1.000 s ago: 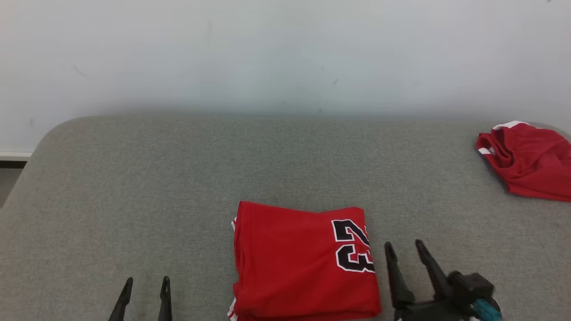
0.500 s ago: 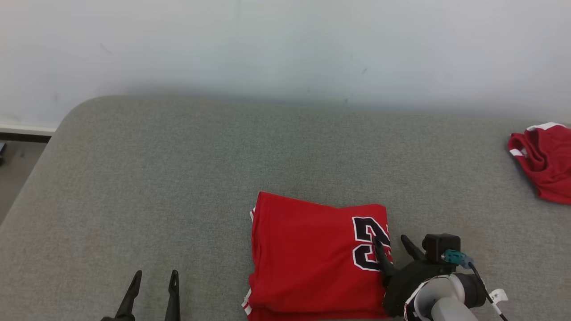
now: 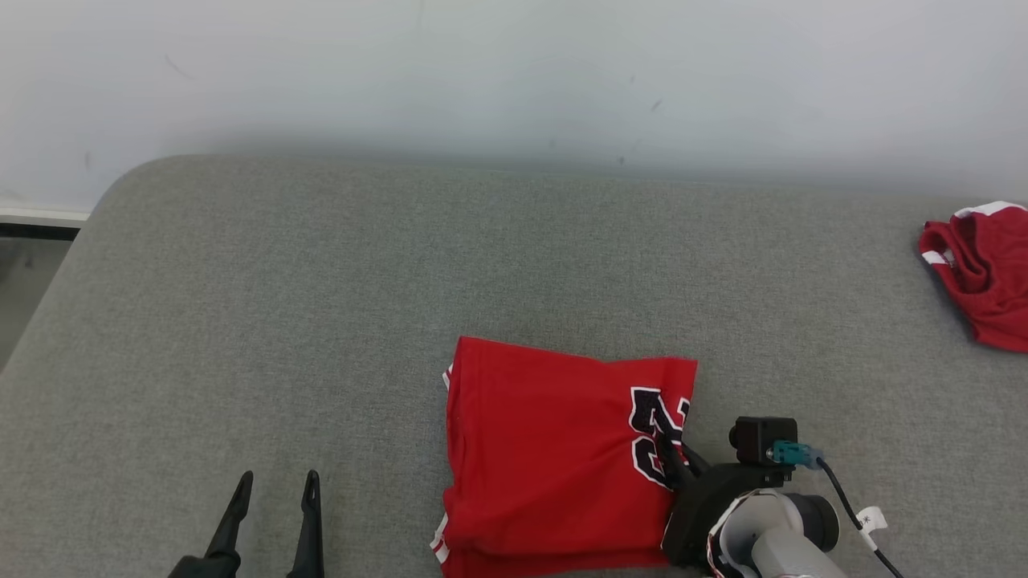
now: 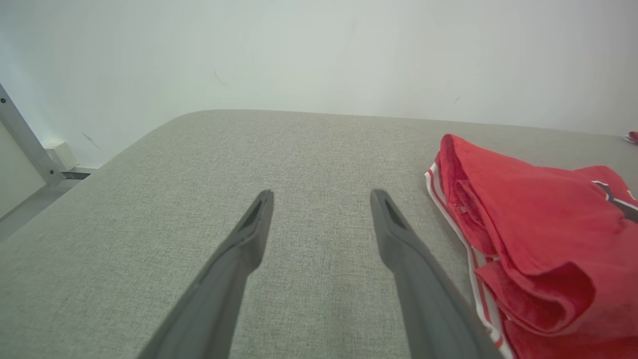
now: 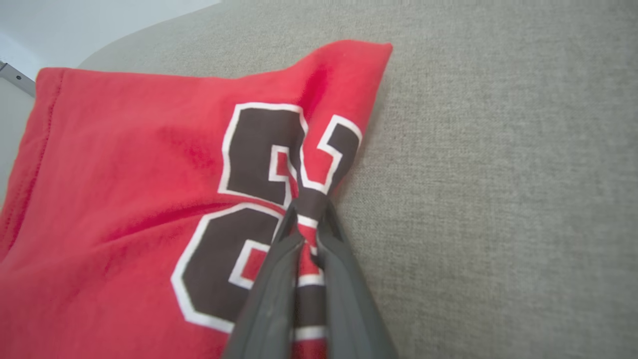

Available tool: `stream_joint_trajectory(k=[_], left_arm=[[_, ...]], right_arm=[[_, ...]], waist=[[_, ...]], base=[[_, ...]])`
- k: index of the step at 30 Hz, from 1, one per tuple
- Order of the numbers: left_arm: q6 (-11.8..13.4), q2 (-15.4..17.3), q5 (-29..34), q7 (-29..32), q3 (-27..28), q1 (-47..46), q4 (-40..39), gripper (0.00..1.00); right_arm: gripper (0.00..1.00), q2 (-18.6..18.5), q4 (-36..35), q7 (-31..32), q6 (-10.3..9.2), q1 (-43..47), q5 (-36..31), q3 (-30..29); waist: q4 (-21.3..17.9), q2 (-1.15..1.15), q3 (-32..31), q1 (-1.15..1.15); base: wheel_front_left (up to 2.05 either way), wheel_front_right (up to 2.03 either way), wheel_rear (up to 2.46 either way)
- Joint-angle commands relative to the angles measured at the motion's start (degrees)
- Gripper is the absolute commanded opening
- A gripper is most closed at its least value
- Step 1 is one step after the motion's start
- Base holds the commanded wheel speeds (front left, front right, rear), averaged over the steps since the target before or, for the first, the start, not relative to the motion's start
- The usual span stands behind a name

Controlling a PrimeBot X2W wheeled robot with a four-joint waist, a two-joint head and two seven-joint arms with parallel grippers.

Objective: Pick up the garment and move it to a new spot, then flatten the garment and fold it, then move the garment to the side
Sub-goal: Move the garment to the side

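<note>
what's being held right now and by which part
Right end effector pinches the red jersey at its right edge, on the black number; left end effector holds nothing.

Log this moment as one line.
right gripper: shut on folded jersey, numbered edge | left gripper: open, off cloth

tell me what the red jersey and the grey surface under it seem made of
Red jersey: soft matte knit, perhaps cotton or polyester; it creases and bunches, with stitched hems. Black number: flatter printed or sewn-on layer, white-edged. Grey surface: matte woven upholstery fabric, heathered weave visible; rounded corners suggest padding.
</note>
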Motion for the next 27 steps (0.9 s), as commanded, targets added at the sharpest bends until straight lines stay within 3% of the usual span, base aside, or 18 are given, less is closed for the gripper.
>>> stream_joint_trajectory(k=[1,9,14,27], left_arm=[[0.1,-0.1,-0.2,-0.1,-0.1,-0.7,0.0,1.0],[0.1,-0.1,-0.2,-0.1,-0.7,-1.4,-0.7,1.0],[0.1,-0.1,-0.1,-0.1,-1.0,-2.9,-1.4,1.0],[0.1,3.5,-0.1,-0.1,-4.8,-11.3,-7.7,1.0]], right_arm=[[0.0,-0.7,0.7,-1.0,0.02,-1.4,0.2,0.1],[0.0,-5.1,0.1,-1.8,0.03,-8.3,0.3,1.3],[0.0,-10.5,-0.6,-0.4,0.03,-14.1,-0.1,2.1],[0.0,-27.2,-3.6,4.8,0.03,-28.5,-1.8,4.0]], waist=[[-0.1,0.0,0.2,0.0],[-1.5,0.0,2.6,0.0],[-2.5,0.0,5.6,0.0],[-5.3,0.0,19.1,0.0]], base=[[0.0,0.0,0.0],[0.0,0.0,0.0],[0.0,0.0,0.0],[0.0,0.0,0.0]])
